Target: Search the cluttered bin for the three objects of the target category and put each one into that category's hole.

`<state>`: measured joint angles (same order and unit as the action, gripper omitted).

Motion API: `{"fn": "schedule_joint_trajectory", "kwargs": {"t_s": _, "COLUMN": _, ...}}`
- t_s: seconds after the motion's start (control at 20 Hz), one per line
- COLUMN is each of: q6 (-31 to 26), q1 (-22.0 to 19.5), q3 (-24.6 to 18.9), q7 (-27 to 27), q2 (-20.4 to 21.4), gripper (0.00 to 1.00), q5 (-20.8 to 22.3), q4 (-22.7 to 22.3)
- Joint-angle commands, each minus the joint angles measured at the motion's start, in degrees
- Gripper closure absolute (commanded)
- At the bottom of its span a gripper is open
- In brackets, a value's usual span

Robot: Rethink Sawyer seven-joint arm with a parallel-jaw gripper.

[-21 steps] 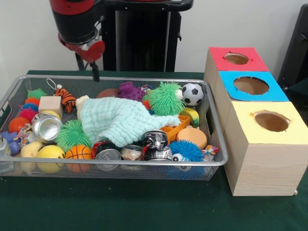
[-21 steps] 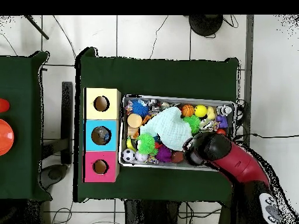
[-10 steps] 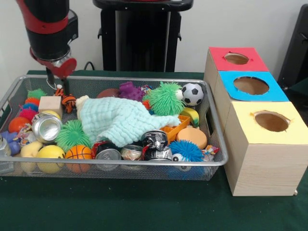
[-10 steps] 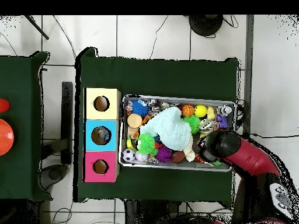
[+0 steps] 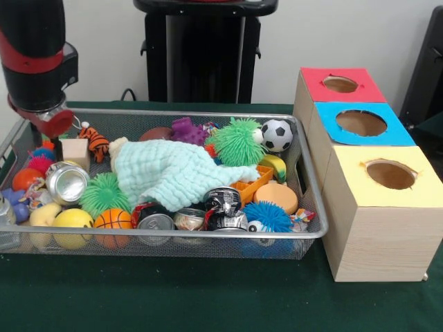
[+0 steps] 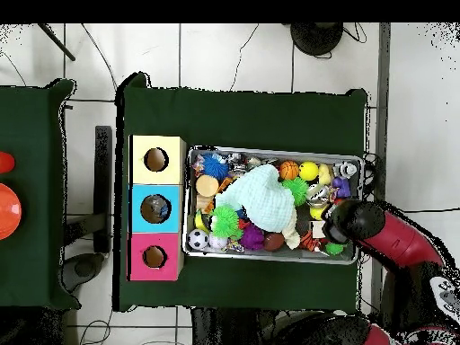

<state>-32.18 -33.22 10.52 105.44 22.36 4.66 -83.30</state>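
Observation:
A wire mesh bin (image 5: 173,113) (image 6: 269,150) holds a jumble of toys, with a mint cloth (image 5: 173,173) (image 6: 260,196) lying over its middle. Crushed cans (image 5: 66,183) (image 5: 223,202), spiky balls (image 5: 237,140) (image 5: 104,194), a soccer ball (image 5: 277,135), a basketball (image 5: 113,220), a wooden block (image 5: 75,150) and a tiger toy (image 5: 95,140) show around it. My gripper (image 5: 47,133) hangs low over the bin's far left corner, beside the wooden block. In the overhead view the arm's head (image 6: 353,220) covers it. Nothing is held.
Right of the bin stand three wooden boxes in a row, each with a round hole on top: red (image 5: 340,84) (image 6: 154,256), blue (image 5: 361,123) (image 6: 155,208) and yellow (image 5: 391,174) (image 6: 156,159). Green cloth (image 5: 208,290) covers the table.
The arm has swept from over the bin's far middle to its far left corner and has come down lower. The toys and the cloth lie as before.

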Motion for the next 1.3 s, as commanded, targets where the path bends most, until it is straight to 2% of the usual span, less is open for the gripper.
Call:
{"fn": "schedule_joint_trajectory", "kwargs": {"t_s": 0.05, "q6": 1.9, "q1": -1.1, "q3": -6.8, "q7": -3.9, "q2": -4.8, "gripper": 0.0, "q5": 4.3, "q4": 6.5}}
{"fn": "schedule_joint_trajectory", "kwargs": {"t_s": 0.35, "q6": 1.3, "q1": -4.0, "q3": -9.1, "q7": -6.3, "q2": -5.3, "gripper": 0.0, "q5": 5.9, "q4": 7.5}}
{"fn": "schedule_joint_trajectory", "kwargs": {"t_s": 0.55, "q6": 0.7, "q1": -4.1, "q3": -9.1, "q7": -6.5, "q2": -6.0, "gripper": 0.0, "q5": 7.2, "q4": 8.7}}
{"fn": "schedule_joint_trajectory", "kwargs": {"t_s": 0.8, "q6": -5.1, "q1": -4.0, "q3": -8.5, "q7": -6.7, "q2": -8.9, "gripper": 0.0, "q5": 7.7, "q4": 12.1}}
{"fn": "schedule_joint_trajectory", "kwargs": {"t_s": 1.05, "q6": -12.5, "q1": -5.1, "q3": -9.8, "q7": -5.1, "q2": -11.2, "gripper": 0.0, "q5": 4.8, "q4": 12.6}}
{"fn": "schedule_joint_trajectory", "kwargs": {"t_s": 1.3, "q6": -9.5, "q1": -6.1, "q3": -12.3, "q7": -3.6, "q2": -12.3, "gripper": 0.0, "q5": 3.8, "q4": 11.2}}
